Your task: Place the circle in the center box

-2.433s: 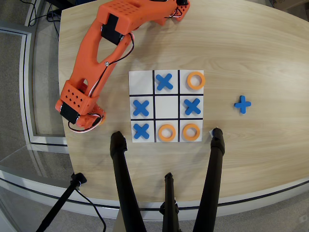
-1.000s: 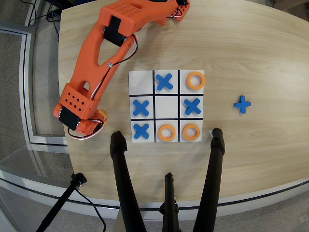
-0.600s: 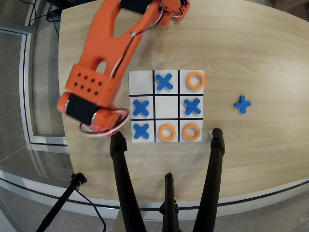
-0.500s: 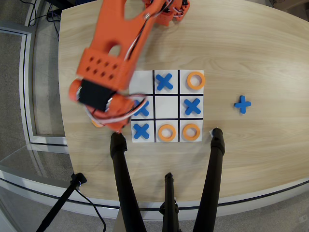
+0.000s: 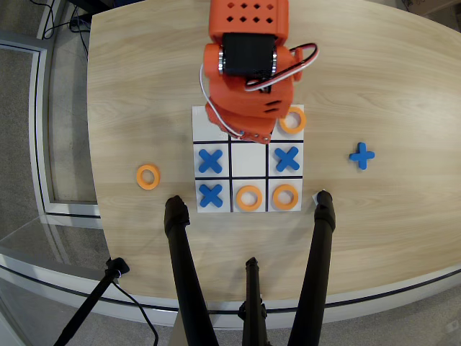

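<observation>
One circle [image 5: 148, 176], a flat orange ring, lies loose on the wooden table to the left of the white grid board [image 5: 202, 114]. The center box [image 5: 248, 160] holds no piece. Other orange rings sit in the bottom-middle cell [image 5: 248, 197], the bottom-right cell [image 5: 285, 196] and the top-right cell [image 5: 293, 121]. The orange arm reaches down over the board's top-middle cell, and my gripper [image 5: 248, 132] points at the table just above the center box. The wrist body hides its fingers, and no ring shows in it.
Blue X pieces fill the middle-left [image 5: 209, 160], middle-right [image 5: 287, 158] and bottom-left [image 5: 210, 195] cells. Another blue X [image 5: 361, 156] lies on the table to the right. Black tripod legs [image 5: 184, 274] [image 5: 317, 267] rise at the table's front edge.
The arm has swung from the table's left side, where it covered the loose ring, to above the board's top-middle cell. That ring now lies uncovered on the table.
</observation>
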